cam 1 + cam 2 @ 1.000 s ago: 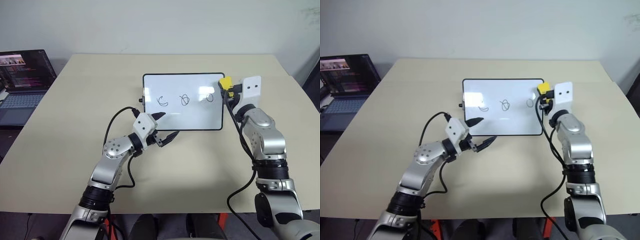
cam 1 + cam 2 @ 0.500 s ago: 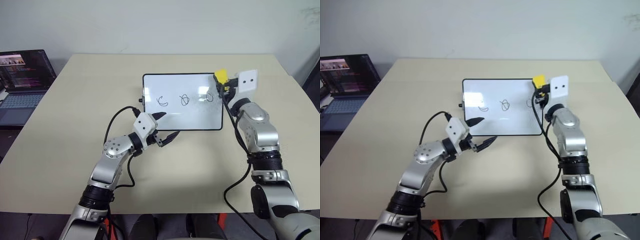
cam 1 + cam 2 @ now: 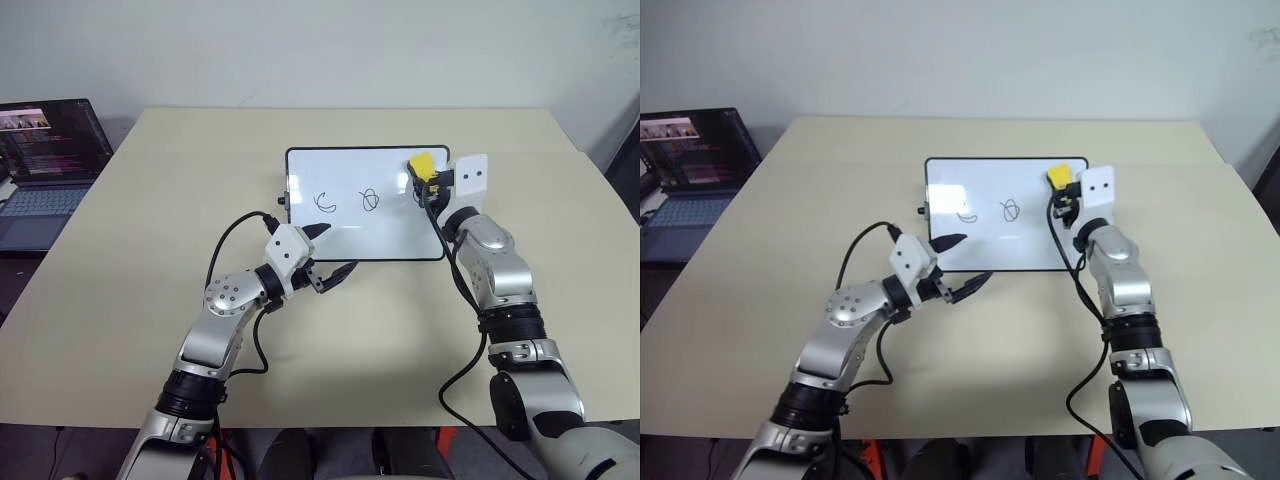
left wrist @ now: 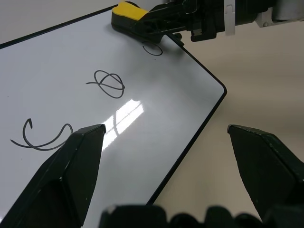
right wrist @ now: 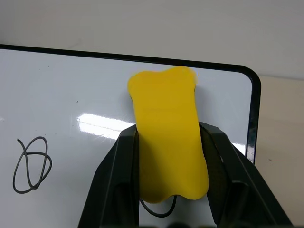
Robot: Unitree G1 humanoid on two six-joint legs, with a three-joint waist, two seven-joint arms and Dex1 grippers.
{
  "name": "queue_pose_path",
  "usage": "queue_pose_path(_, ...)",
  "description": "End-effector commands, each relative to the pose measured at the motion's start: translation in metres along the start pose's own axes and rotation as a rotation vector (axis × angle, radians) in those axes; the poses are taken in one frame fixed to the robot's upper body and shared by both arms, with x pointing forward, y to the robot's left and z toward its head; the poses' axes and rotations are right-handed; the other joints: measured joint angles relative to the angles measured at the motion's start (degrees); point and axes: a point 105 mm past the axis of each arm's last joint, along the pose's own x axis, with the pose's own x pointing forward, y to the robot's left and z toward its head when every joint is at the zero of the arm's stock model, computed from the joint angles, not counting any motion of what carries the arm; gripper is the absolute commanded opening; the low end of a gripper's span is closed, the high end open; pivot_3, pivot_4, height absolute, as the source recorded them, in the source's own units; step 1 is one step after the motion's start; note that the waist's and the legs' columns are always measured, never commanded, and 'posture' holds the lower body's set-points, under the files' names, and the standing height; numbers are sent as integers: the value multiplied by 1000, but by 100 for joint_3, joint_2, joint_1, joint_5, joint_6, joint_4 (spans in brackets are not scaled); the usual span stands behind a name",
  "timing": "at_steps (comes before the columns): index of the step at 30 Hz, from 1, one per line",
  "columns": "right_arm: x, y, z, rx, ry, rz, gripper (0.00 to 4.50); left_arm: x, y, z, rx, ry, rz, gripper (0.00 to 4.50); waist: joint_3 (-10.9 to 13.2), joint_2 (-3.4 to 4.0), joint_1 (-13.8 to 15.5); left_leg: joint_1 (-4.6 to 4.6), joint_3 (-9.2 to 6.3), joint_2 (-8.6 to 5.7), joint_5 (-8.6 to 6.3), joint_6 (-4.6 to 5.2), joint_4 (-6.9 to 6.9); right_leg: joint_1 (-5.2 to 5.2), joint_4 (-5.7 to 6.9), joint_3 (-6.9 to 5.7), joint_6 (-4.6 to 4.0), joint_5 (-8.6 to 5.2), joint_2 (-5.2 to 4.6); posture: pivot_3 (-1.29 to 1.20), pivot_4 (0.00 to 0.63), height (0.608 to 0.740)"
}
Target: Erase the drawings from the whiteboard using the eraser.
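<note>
Nearest, the left gripper [image 3: 333, 252] waits with its two black fingers spread wide over the near edge of the whiteboard [image 3: 385, 225] on the tan table [image 3: 150, 260]. Farther back, the right gripper [image 3: 428, 183] squeezes the yellow eraser [image 3: 421, 163] above the board's far right corner, over the little oval. The drawings [image 3: 370, 199] have no words, and the laptop [image 3: 45, 165] screen's writing is too small to read.

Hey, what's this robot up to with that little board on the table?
It is wiping marker doodles off a small whiteboard. Its right gripper is shut on a yellow eraser, held over the board's far right corner, just above the small oval. The looped scribble and the C-like curve are untouched. The left gripper is open at the board's near edge, holding nothing. A laptop sits open to the left.
</note>
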Motion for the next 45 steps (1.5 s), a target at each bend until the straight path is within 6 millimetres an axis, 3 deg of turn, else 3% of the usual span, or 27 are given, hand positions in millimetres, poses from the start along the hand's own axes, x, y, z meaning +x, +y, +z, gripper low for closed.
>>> queue_pose_path(1, -3, 3, 3, -5, -19, 2, 1388, -2, 4, 14, 33, -38, 17, 4500, 0, 0, -1, 0, 0, 0, 0, 0, 0, 0, 0, 0, 0, 0, 0, 0, 150, 740)
queue_pose_path(16, -31, 10, -30, 60, 90, -28, 1388, -2, 3, 18, 36, -45, 10, 4500, -1, 0, 2, 3, -2, 0, 0, 0, 6, 3, 5, 0, 0, 1, 0, 0, 150, 740)
queue_pose_path(29, -76, 12, -63, 65, 231, -55, 1388, -2, 2, 21, 31, -52, 9, 4500, -3, -2, -2, 6, -4, -1, 0, 0, 8, 6, 5, 0, 1, 1, 1, 0, 150, 740)
queue_pose_path(34, -69, 3, -53, 54, 200, -83, 1388, 0, 2, 21, 31, -56, 5, 4500, -3, -2, -3, 9, -5, -1, 1, 0, 8, 7, 7, -2, 2, 2, 2, 0, 150, 740)
queue_pose_path(45, -34, -11, 3, 1, 15, -119, 1388, 4, 3, 23, 33, -67, 0, 4500, -2, -2, -1, 1, -1, -1, 1, 0, 6, 2, -1, 0, 3, 3, 1, 0, 150, 740)
